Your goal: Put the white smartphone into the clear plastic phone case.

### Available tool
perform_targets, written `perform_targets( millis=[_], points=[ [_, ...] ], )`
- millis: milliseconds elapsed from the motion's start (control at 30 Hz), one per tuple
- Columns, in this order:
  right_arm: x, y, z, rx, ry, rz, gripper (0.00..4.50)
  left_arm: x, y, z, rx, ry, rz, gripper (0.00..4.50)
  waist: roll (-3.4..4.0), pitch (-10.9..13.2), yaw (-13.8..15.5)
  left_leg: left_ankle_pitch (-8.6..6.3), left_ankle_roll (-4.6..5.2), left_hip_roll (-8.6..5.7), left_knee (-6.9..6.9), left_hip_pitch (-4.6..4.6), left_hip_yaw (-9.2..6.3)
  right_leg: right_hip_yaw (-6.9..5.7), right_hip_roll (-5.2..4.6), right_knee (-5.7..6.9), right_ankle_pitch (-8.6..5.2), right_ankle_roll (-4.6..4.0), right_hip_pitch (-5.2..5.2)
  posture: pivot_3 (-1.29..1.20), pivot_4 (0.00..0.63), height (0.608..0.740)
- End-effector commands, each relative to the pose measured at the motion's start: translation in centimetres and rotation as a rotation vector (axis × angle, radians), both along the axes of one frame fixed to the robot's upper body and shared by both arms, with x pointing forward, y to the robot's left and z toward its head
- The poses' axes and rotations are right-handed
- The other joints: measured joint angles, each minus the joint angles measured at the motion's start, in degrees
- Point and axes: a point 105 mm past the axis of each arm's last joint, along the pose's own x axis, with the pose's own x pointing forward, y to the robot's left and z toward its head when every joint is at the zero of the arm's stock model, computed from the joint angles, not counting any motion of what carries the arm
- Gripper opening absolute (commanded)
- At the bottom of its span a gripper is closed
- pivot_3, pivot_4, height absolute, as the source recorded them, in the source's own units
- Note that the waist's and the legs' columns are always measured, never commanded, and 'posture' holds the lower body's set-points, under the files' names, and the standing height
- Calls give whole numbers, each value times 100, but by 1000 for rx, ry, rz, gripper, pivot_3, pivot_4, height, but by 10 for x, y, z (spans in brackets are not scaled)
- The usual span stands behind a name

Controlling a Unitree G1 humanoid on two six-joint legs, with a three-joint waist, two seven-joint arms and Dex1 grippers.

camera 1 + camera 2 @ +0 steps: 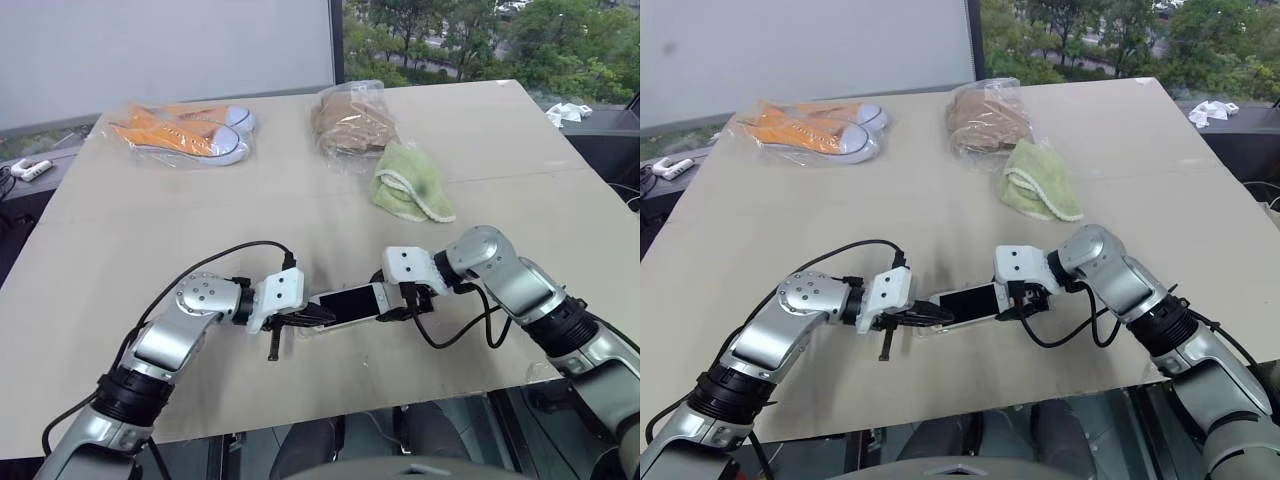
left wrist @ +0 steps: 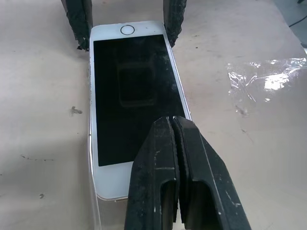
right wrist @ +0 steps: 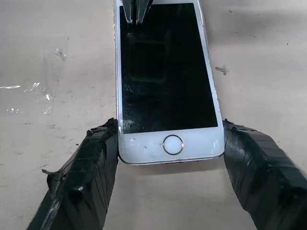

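The white smartphone [image 1: 350, 301] lies screen-up near the front edge of the table [image 1: 300, 190], between the two grippers, and by the look of it the job is close to finished: a thin see-through lip shows along the phone's side and end in the left wrist view, which I take to be the clear plastic phone case [image 2: 93, 211] already under it, though whether the phone is pressed fully home cannot be told. What seems left is seating the last edge and letting go. The left gripper [image 1: 318, 315] reaches in from the left, angled down, its fingers pinched together and resting on the screen end. The right gripper [image 3: 168, 158] comes from the opposite side, also tilted down, jaws spread to the phone's width and clasping its home-button end on both sides. Farther back sit green slippers [image 1: 410, 182], a bagged brown item [image 1: 350, 118] and bagged orange sneakers [image 1: 185, 132].
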Motion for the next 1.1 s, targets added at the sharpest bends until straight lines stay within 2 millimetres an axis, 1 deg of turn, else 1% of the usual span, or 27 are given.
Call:
perform_targets(
  millis=[33,233,400,533,600,633,667,767,867,1000,1033,1100],
  points=[
    [13,0,7,-17,-71,-43,2903,-2,18,-49,148,124,90,65,6,-7,6,-1,2,0,-1,8,-2,-2,0,0,0,0,9,0,150,740],
    [14,2,10,-9,-71,-42,2903,-2,17,-60,149,152,100,65,17,-47,18,-1,3,-1,4,24,-2,-4,-1,4,0,1,26,0,150,740],
    [11,0,10,-12,-51,-31,2903,-5,13,-59,127,159,91,65,22,-47,18,-2,4,-1,0,53,-6,-6,-1,-4,-1,2,61,0,150,740],
    [8,0,8,-17,-32,-11,2903,-5,12,-57,111,158,98,65,23,-47,25,-3,5,-2,-1,59,-7,-6,-3,-6,-1,3,67,0,150,740],
    [7,1,8,-7,-18,-6,3935,-5,12,-56,103,158,107,0,23,-47,26,-3,5,-2,-2,60,-7,-7,-3,-7,-1,3,68,0,150,740],
    [7,1,9,-1,-13,-2,4354,-5,12,-55,99,161,110,0,23,-47,27,-3,5,-3,-2,60,-7,-7,-3,-8,-1,3,69,0,150,740],
    [6,2,10,5,-9,-1,4437,-6,12,-55,96,163,111,0,24,-47,27,-3,5,-3,-3,60,-7,-7,-4,-10,-1,3,69,0,150,740],
    [6,1,13,22,5,-4,4437,-6,13,-55,96,163,112,0,25,-46,28,-3,5,-3,-7,60,-8,-7,-5,-14,-1,3,69,0,150,740],
    [10,-3,23,59,10,-37,4437,-6,13,-55,95,163,111,0,27,-45,30,-3,5,-3,-8,59,-9,-7,-5,-16,-2,3,69,0,150,740],
    [12,-22,32,52,20,-70,4437,-6,12,-54,92,162,106,0,34,-40,36,-4,6,-3,-11,59,-12,-11,-6,-23,-2,3,73,0,150,740],
    [13,-26,34,52,18,-85,3943,-6,12,-54,91,161,105,0,35,-39,34,-4,6,-3,-12,59,-13,-12,-7,-28,-2,3,76,0,150,740],
    [13,-34,34,39,20,-92,3292,-6,12,-54,91,160,104,0,39,-37,33,-4,6,-3,-17,59,-14,-13,-7,-34,-2,4,77,0,150,740]
  ],
)
